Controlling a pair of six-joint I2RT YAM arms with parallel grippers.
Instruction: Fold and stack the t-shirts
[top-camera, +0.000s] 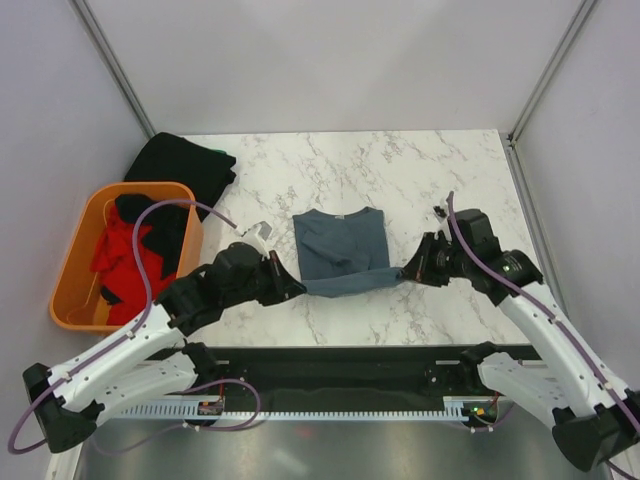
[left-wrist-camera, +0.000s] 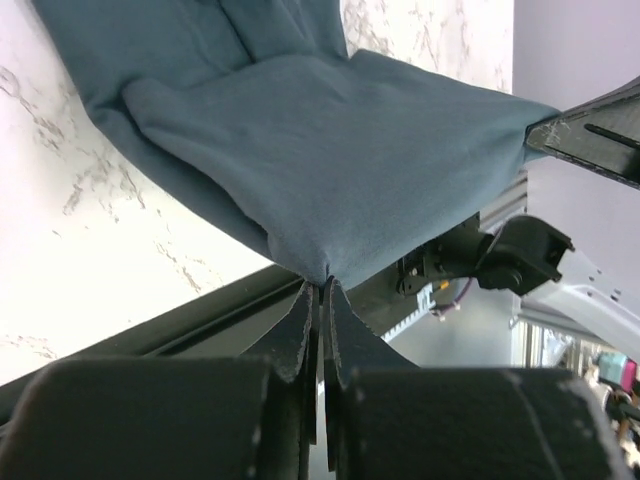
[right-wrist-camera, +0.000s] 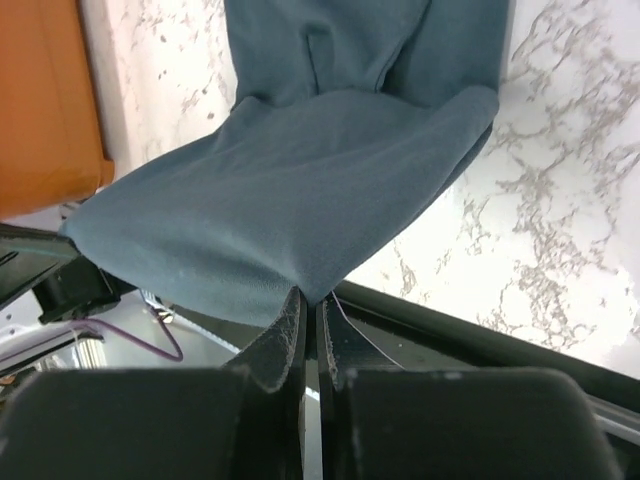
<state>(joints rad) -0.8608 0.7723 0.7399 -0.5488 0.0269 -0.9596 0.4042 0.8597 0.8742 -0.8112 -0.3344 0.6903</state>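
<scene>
From above, the left gripper (top-camera: 295, 288) is pressed together on the near left corner of the slate blue-grey t-shirt (top-camera: 340, 250). The right gripper (top-camera: 405, 273) pinches the near right corner in the same way. The near edge of the shirt is stretched between the two grippers, and the rest of it lies just beyond them on the marble worktop (top-camera: 420, 170). To the left of the left gripper, well apart from it, stands the orange basket (top-camera: 70, 262) with a red t-shirt (top-camera: 112, 255) and some black cloth inside. A black t-shirt (top-camera: 185, 160) lies on the worktop beyond the basket.

In the left wrist view, the left gripper (left-wrist-camera: 322, 290) has its jaws closed on a small bunch of the slate blue-grey t-shirt (left-wrist-camera: 330, 170). The cloth spreads away from the fingertips and is doubled over the part that rests on the worktop (left-wrist-camera: 80, 250). At the far right edge of the cloth, the right gripper (left-wrist-camera: 580, 135) holds the other corner.

In the right wrist view, the right gripper (right-wrist-camera: 310, 300) is also shut on a corner of the slate blue-grey t-shirt (right-wrist-camera: 300, 190). The cloth rises from the fingertips and fans out above the worktop (right-wrist-camera: 560, 200). The orange basket (right-wrist-camera: 45, 100) shows at the upper left, beyond the shirt.
</scene>
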